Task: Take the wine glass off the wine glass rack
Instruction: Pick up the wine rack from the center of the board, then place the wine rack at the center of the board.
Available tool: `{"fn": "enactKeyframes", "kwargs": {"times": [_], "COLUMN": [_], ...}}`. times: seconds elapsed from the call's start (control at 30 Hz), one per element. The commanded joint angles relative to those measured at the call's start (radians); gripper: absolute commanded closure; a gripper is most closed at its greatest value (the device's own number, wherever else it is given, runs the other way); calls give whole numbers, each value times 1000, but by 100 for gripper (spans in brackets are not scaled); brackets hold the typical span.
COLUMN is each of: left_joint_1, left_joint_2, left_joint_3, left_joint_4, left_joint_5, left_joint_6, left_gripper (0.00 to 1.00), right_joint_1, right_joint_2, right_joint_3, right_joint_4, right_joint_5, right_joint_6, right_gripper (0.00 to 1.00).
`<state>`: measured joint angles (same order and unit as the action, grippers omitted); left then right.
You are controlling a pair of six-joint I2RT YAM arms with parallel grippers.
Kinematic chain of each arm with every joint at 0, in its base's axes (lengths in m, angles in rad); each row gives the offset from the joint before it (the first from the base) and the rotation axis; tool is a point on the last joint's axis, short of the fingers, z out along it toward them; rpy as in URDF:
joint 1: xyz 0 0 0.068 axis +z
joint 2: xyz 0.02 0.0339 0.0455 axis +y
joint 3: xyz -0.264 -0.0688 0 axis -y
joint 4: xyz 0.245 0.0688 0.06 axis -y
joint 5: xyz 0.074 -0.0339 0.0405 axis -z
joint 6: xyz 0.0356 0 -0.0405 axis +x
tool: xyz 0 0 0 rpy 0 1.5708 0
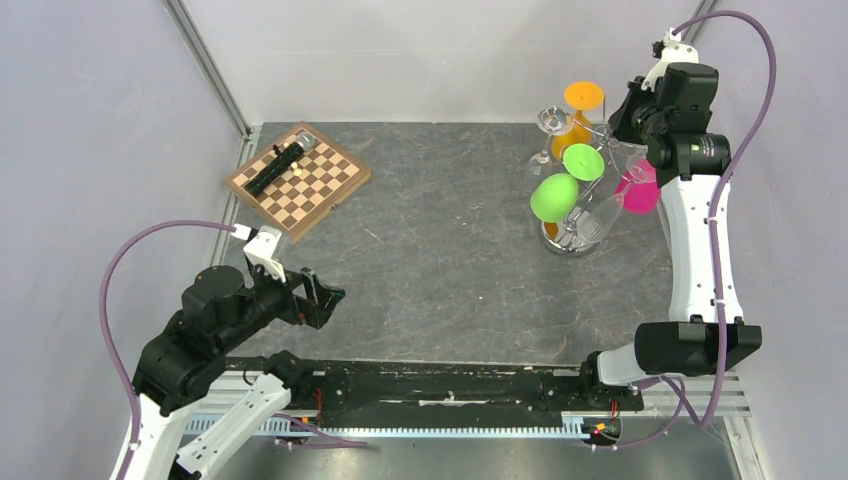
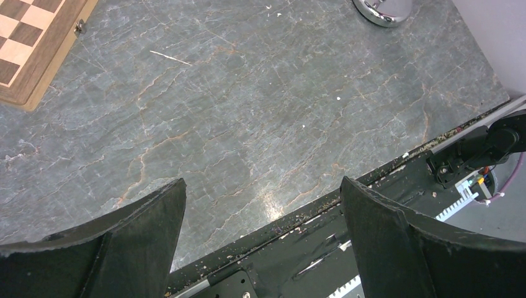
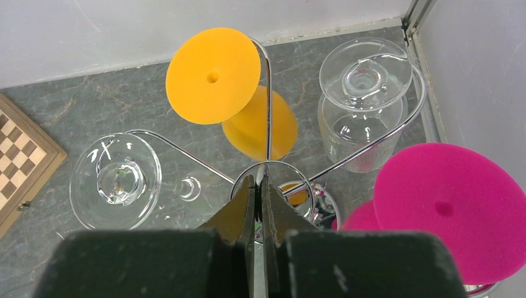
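The chrome wine glass rack (image 1: 572, 236) stands at the table's back right. Several glasses hang upside down from its arms: orange (image 1: 584, 97), green (image 1: 553, 197), pink (image 1: 637, 190) and clear (image 1: 551, 122). In the right wrist view I see the rack's top ring (image 3: 268, 164), the orange foot (image 3: 213, 74), the pink foot (image 3: 443, 208) and two clear glasses (image 3: 365, 74) (image 3: 116, 180). My right gripper (image 3: 257, 180) is above the rack's centre, jaws shut on the thin chrome wire at the ring. My left gripper (image 1: 325, 295) is open and empty near the front left, far from the rack.
A wooden chessboard (image 1: 298, 180) with a black object on it lies at the back left; its corner shows in the left wrist view (image 2: 31, 56). The rack's base (image 2: 384, 9) is at the top of that view. Walls enclose the back and both sides.
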<state>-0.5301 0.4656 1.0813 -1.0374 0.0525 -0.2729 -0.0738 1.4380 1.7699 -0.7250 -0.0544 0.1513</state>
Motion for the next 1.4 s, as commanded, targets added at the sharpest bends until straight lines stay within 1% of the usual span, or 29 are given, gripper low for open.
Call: {"fn": "enactKeyframes", "kwargs": {"times": [0.0,0.3,0.47,0.5,0.83,0.93,1.17,1.37], "left_joint_1": [-3,-2,-2,-2,-2,-2,-2,-2], "left_joint_2": [3,-1,2,2,9,13,16,35], "left_joint_3": [0,0,1,0,17,19,9,16], "left_joint_4": [37,37,38,39,33,31,38,40], "left_joint_5": [-16,-14,-11,-13,-10,-11,-10,-11], "left_joint_6": [55,55,52,52,55,54,47,44], "left_gripper": [0,0,0,0,0,0,0,0], "right_joint_1": [5,24,68,103,249,289,408,496], "right_joint_2": [-57,-58,-56,-55,-25,-16,10,35], "right_joint_3": [160,169,175,178,213,223,232,247], "right_joint_4": [312,329,336,335,350,353,368,389], "right_joint_5": [-32,-74,-39,-31,46,48,130,154], "right_joint_6": [46,69,55,51,43,40,17,16], "right_gripper": [100,100,100,100,100,100,100,100]}}
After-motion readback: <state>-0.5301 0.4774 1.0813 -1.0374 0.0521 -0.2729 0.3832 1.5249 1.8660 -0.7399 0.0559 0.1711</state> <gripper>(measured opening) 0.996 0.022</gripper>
